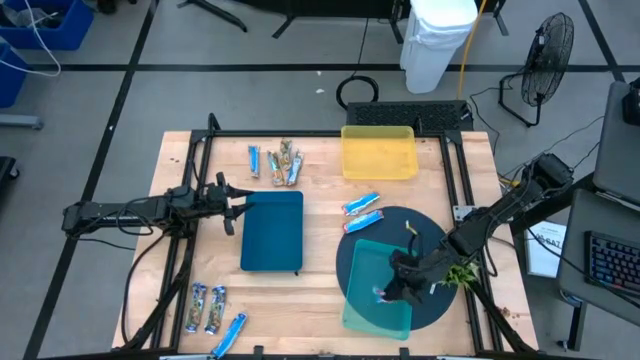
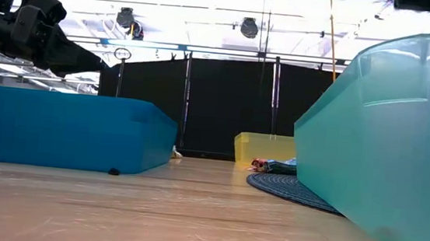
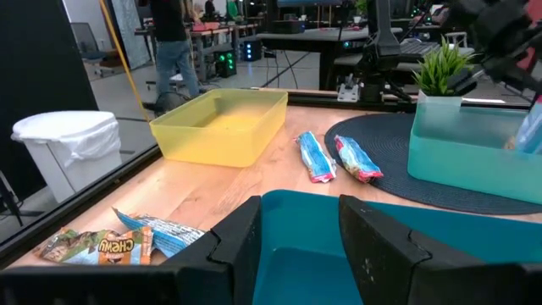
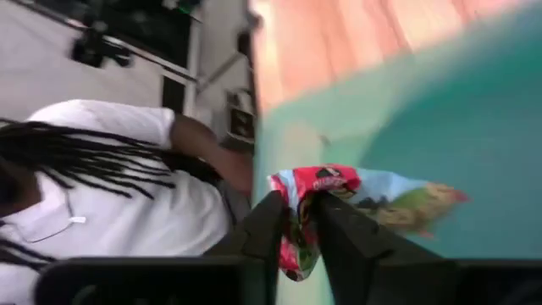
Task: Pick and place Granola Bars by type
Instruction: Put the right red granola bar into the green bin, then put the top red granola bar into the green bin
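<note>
1 granola bar point(image 4: 356, 199) sits between the right end effector point(image 4: 298, 222) fingers.

Wrapped granola bars point(image 1: 277, 160) lie in scattered clusters; one red-wrapped bar point(image 4: 356, 199) sits over the teal tray.

The right hand point(image 4: 296, 222) hides the granola bar's point(image 4: 373, 199) middle.

blue tray point(image 1: 272, 231) deep blue; teal tray point(image 1: 372, 300) translucent teal, on a dark round mat point(image 1: 432, 232); yellow tray point(image 1: 379, 152) clear yellow; two bars point(image 3: 334, 157) on pale wood table point(image 1: 320, 215) bright blue with white, one touched with red; held bar point(image 4: 360, 196) red, white, pale blue and mottled green-brown; bars by the far edge point(image 1: 277, 160) blue and brown mixed; grippers point(image 1: 232, 209) dark; plant point(image 3: 441, 68) green.
</note>
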Robot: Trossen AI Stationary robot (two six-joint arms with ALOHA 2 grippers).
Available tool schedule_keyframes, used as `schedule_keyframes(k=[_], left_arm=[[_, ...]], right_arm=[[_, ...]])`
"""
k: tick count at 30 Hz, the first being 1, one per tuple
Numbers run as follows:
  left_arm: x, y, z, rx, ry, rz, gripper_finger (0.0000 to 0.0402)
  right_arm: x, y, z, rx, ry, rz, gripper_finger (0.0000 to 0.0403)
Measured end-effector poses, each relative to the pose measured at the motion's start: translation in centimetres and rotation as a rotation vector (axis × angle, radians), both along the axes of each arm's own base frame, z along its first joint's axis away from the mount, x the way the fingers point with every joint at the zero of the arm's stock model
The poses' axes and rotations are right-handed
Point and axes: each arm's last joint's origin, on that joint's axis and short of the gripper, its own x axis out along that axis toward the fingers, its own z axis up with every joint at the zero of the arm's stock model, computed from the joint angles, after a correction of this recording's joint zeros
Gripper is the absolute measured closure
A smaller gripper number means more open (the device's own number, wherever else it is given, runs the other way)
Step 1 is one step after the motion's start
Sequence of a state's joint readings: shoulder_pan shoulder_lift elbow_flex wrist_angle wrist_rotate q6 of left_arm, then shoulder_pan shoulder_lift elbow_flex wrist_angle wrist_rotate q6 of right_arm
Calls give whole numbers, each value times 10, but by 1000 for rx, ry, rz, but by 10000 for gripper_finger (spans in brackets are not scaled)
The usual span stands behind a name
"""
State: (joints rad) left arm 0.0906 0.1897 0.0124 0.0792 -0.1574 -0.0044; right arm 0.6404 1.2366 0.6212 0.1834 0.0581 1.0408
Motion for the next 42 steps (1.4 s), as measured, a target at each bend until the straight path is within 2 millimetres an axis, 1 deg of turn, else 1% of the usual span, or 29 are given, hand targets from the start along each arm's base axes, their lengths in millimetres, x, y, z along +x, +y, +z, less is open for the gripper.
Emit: schedule_keyframes(k=[2, 8, 11, 14, 17, 20, 23, 25, 28, 30, 31, 33, 38, 40, 42], left_arm=[[0, 0, 0, 0, 0, 0, 240], [0, 0, 0, 0, 0, 0, 240], [0, 0, 0, 0, 0, 0, 240], [0, 0, 0, 0, 0, 0, 240], [0, 0, 0, 0, 0, 0, 240], [0, 0, 0, 0, 0, 0, 240], [0, 0, 0, 0, 0, 0, 240], [0, 0, 0, 0, 0, 0, 240], [0, 0, 0, 0, 0, 0, 240], [0, 0, 0, 0, 0, 0, 240], [0, 0, 0, 0, 0, 0, 240], [0, 0, 0, 0, 0, 0, 240], [0, 0, 0, 0, 0, 0, 240], [0, 0, 0, 0, 0, 0, 240], [0, 0, 0, 0, 0, 0, 240]], right_arm=[[2, 0, 2, -30, -53, 2, 307], [3, -3, 2, -129, -109, -10, 234], [6, -7, 3, -197, -145, -37, 204], [10, -14, 3, -308, -195, -57, 188], [16, -25, 3, -442, -236, -105, 186], [23, -38, 2, -480, -221, -123, 197], [29, -50, -6, -459, -153, -78, 226], [33, -56, -16, -467, -101, -44, 261], [44, -61, -28, -493, -62, 4, 331], [50, -63, -31, -538, -63, 48, 379], [54, -63, -30, -566, -77, 67, 390], [62, -64, -24, -599, -114, 82, 391], [77, -67, -2, -671, -222, 127, 401], [80, -73, 5, -727, -217, 156, 400], [82, -83, 9, -786, -154, 179, 401]])
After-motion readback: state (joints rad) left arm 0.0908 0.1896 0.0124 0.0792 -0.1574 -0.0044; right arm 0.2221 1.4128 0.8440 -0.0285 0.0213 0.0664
